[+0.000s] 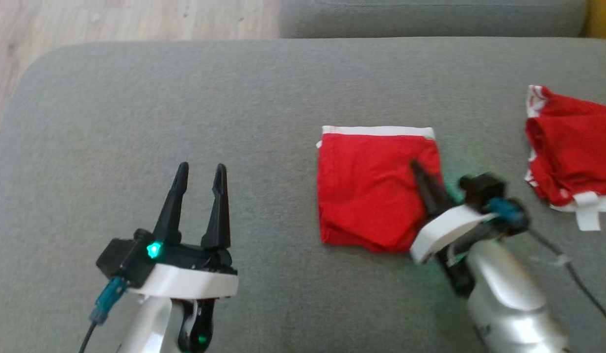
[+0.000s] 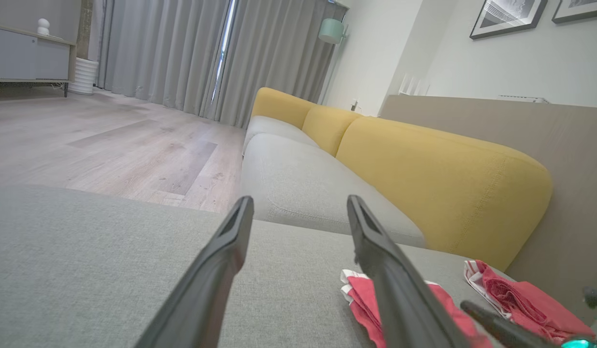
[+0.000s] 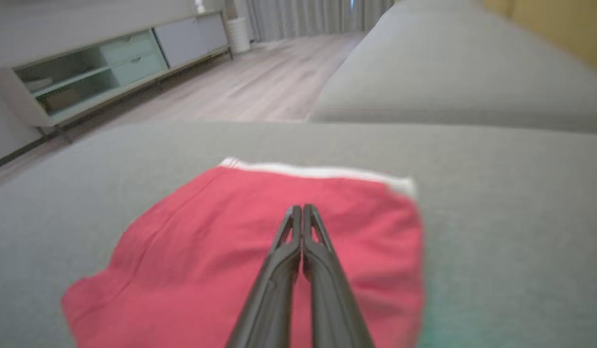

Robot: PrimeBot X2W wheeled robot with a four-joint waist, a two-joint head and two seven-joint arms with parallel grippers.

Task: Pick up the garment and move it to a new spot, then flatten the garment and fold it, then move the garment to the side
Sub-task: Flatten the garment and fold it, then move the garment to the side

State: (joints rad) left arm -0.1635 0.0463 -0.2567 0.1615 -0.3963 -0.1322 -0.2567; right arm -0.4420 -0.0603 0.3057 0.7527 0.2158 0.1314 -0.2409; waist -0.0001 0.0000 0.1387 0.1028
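A red garment [image 1: 371, 191] with a white waistband lies folded into a rough square on the grey cushion [image 1: 185, 98]; it also shows in the right wrist view [image 3: 221, 256] and the left wrist view [image 2: 361, 299]. My right gripper [image 1: 415, 165] is shut, fingers pressed together with nothing between them, its tips over the garment's right part [image 3: 302, 209]. My left gripper [image 1: 201, 171] stands open over bare cushion to the garment's left, its two fingers spread apart [image 2: 298, 203] and empty.
A second red garment [image 1: 568, 157] with white trim lies crumpled at the cushion's right edge, also seen in the left wrist view [image 2: 520, 299]. Yellow backrests [image 2: 438, 179] line the sofa. Wooden floor [image 1: 112, 19] lies beyond the cushion's far left edge. A cable [image 1: 577, 279] trails from my right arm.
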